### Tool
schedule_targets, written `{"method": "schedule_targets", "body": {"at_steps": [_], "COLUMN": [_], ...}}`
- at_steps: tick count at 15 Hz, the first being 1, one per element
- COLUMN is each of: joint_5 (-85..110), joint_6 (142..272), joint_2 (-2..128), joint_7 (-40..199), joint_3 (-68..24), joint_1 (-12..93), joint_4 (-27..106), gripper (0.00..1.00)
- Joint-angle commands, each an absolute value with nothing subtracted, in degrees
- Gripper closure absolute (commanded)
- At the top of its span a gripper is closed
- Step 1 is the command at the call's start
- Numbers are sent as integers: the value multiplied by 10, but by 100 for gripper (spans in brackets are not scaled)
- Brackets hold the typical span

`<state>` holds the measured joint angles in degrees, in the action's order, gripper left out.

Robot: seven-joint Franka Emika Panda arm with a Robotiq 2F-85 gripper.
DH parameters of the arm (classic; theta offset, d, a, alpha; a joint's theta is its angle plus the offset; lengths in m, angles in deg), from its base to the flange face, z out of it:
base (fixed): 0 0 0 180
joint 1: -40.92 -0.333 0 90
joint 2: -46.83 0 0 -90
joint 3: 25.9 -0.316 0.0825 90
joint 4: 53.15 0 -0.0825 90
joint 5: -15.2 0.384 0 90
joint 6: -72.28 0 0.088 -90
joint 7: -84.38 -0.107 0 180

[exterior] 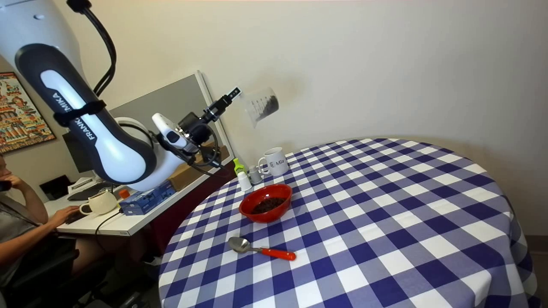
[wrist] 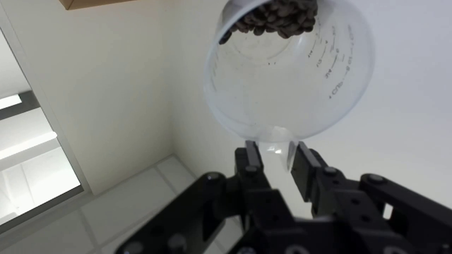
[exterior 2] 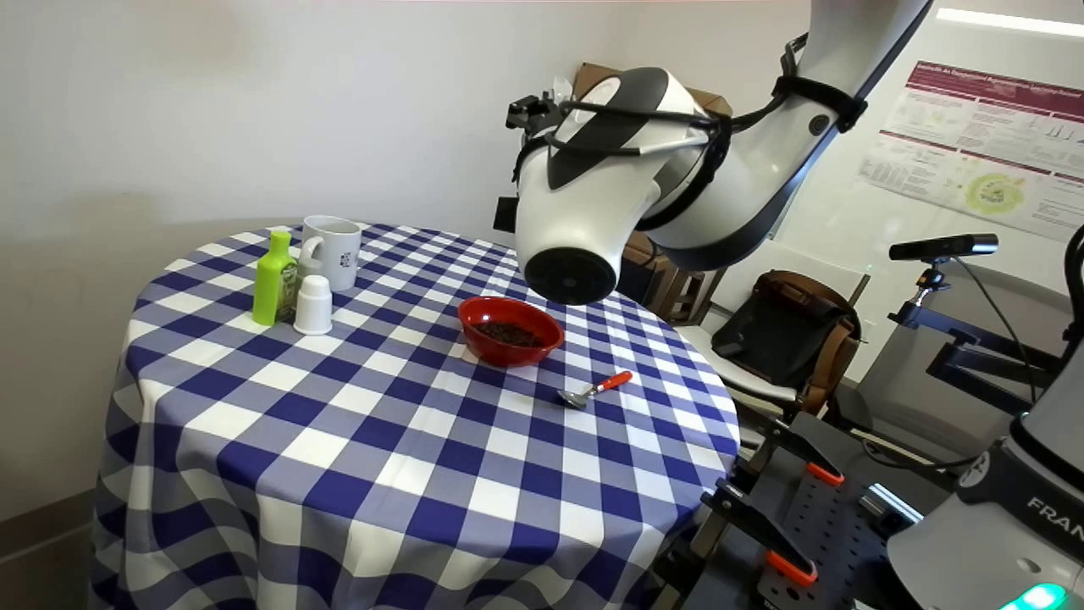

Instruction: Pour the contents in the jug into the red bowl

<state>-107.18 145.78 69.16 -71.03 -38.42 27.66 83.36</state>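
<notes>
The clear jug (exterior: 258,108) is held high above the table and tilted, with dark beans gathered toward its base. In the wrist view the jug (wrist: 282,88) has its mouth toward the camera, and the beans (wrist: 279,19) lie inside at the top of the picture. My gripper (wrist: 275,150) is shut on the jug's handle; its fingertips also show in an exterior view (exterior: 236,92). The red bowl (exterior: 274,214) stands on the table below, with dark beans in it; it also shows in an exterior view (exterior 2: 487,346). The arm hides the jug there.
A spoon with an orange-red handle (exterior: 278,254) lies near the bowl. A white mug (exterior: 276,161), a green bottle (exterior 2: 273,280) and a white shaker (exterior 2: 314,307) stand behind it. The table has a checkered cloth (exterior: 385,214). A wall (exterior: 385,77) is behind.
</notes>
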Motion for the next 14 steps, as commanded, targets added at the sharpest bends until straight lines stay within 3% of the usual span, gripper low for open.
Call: {"method": "schedule_targets", "body": {"at_steps": [1, 14], "joint_5": [-1095, -1120], "joint_6": [1422, 1381], "joint_2": [698, 710], "joint_7": [-739, -738], "joint_3": [-385, -383], "joint_1": [279, 283], "joint_4": [845, 868], "gripper": [90, 90]}}
